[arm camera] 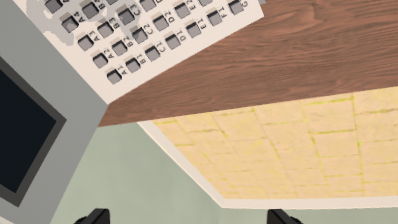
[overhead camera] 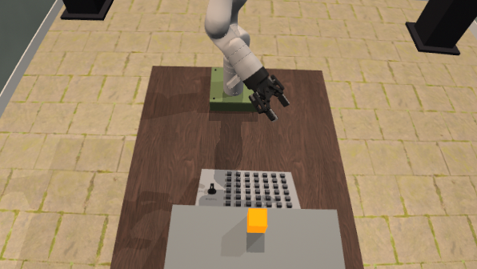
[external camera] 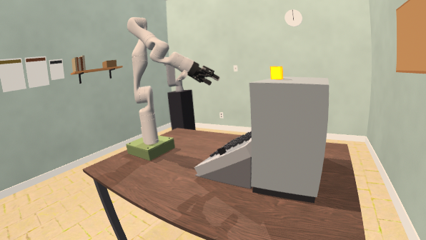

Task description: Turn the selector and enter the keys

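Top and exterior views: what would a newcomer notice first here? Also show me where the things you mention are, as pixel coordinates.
Probably the bright orange-yellow cube (overhead camera: 257,219) (external camera: 276,73) on top of the big grey cabinet (overhead camera: 208,236) (external camera: 287,136). Next, the pale arm (overhead camera: 244,60) (external camera: 140,68), rising from its green base (overhead camera: 216,86) (external camera: 162,149), fingers open, away from the sloping key panel (overhead camera: 209,176) (external camera: 223,162).
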`<state>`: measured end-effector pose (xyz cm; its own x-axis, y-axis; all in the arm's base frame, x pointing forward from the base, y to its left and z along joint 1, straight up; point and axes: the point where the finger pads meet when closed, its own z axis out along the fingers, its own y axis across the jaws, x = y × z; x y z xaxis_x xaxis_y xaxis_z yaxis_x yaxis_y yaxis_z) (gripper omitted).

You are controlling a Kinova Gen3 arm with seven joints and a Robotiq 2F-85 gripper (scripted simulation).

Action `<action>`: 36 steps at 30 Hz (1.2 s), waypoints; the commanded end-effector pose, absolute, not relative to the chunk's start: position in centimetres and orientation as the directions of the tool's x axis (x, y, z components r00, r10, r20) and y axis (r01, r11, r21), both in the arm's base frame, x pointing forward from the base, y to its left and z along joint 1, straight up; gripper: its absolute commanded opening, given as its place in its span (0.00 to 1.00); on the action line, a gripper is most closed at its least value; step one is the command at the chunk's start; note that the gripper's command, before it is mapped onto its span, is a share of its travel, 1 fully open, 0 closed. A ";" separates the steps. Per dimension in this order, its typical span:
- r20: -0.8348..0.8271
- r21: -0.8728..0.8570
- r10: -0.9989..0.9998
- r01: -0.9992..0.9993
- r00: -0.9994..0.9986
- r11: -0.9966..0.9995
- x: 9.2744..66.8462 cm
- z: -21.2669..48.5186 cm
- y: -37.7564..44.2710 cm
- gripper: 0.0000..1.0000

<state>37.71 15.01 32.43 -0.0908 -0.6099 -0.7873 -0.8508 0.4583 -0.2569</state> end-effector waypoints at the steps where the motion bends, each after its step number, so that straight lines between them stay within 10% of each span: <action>1: -0.758 -0.279 -0.646 -0.850 -0.091 0.446 38.0 31.9 15.0 1.00; 36: -0.635 -0.361 -0.768 -0.847 -0.083 0.390 39.1 29.5 14.4 1.00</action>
